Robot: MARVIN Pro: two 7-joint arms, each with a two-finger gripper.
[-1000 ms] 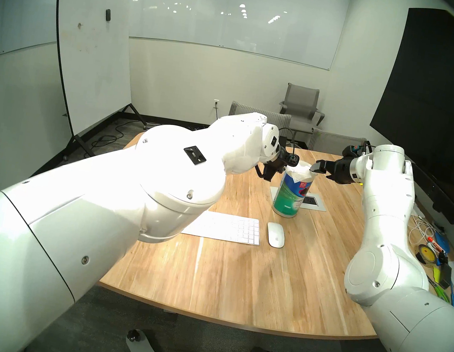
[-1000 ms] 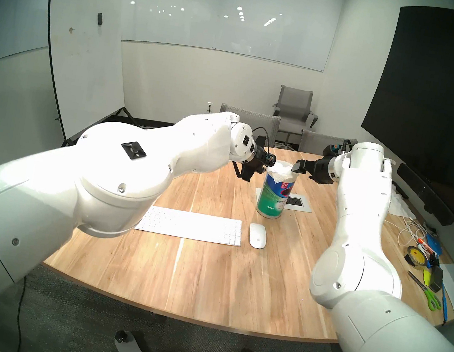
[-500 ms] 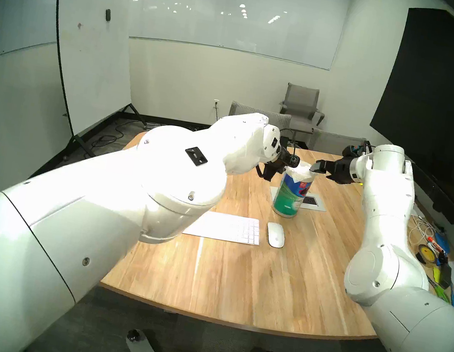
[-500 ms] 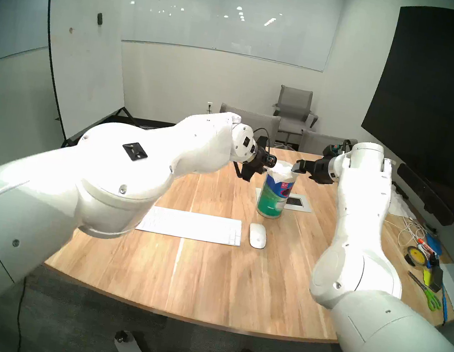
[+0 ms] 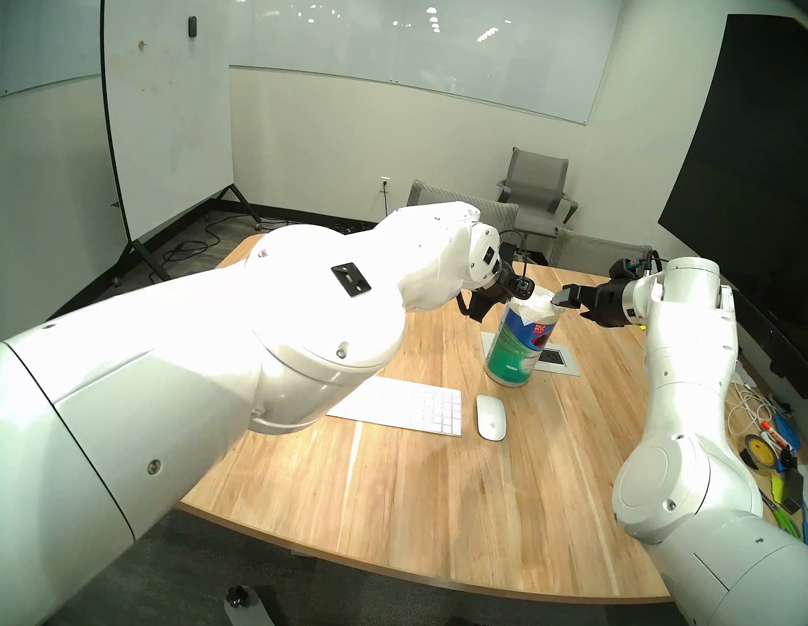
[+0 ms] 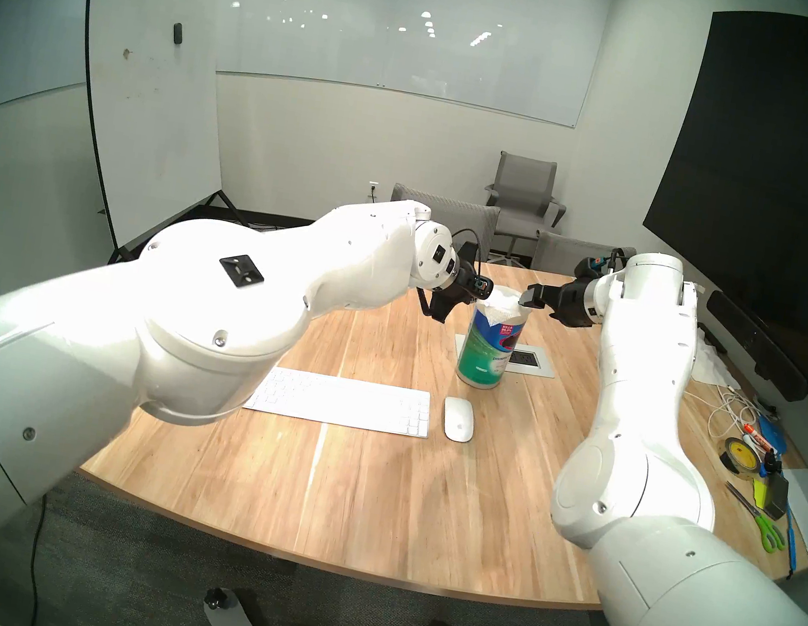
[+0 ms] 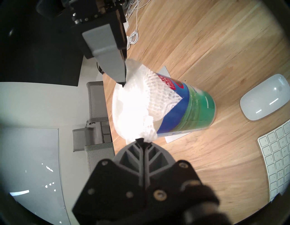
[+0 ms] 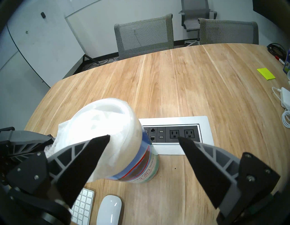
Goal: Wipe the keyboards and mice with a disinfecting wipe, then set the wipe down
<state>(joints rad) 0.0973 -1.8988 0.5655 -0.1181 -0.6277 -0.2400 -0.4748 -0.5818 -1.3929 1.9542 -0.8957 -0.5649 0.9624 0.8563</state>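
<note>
On your left, the left gripper (image 7: 142, 140) has its two grey ribbed fingers pressed together, pinching the rumpled corner of the thin white quilted disinfecting wipe (image 7: 150, 94) that sticks out of the top of the tall canister with the green-blue label (image 5: 517, 345); the rest of the sheet drapes over the canister's white lid and partway down its side. The canister stands upright toward the middle of the light wooden desk (image 5: 417, 489), just in front of the silver power-and-data panel (image 8: 188, 135) let into the desk top. Nearer your edge of the desk lies the slim white full-width keyboard (image 5: 404, 405), its left part hidden behind the left arm in the head views, and just to its right, not touching it, sits the small glossy white oval mouse (image 5: 490, 418); both lie in front of the canister. Moving right, the right gripper (image 8: 143, 139) stands with its fingers spread wide and holds nothing: in its own wrist view one fingertip lies over the canister's lid and the other over the power panel, and from the left wrist view a fingertip looks to rest against the wipe at the far rim of the lid, though you cannot tell for sure whether it touches. Along the right edge of the desk you have a clutter of white cables (image 5: 750, 411), a roll of tape with a yellow core (image 5: 760, 452) and green-handled scissors (image 6: 768, 534), well apart from the keyboard and mouse.
</note>
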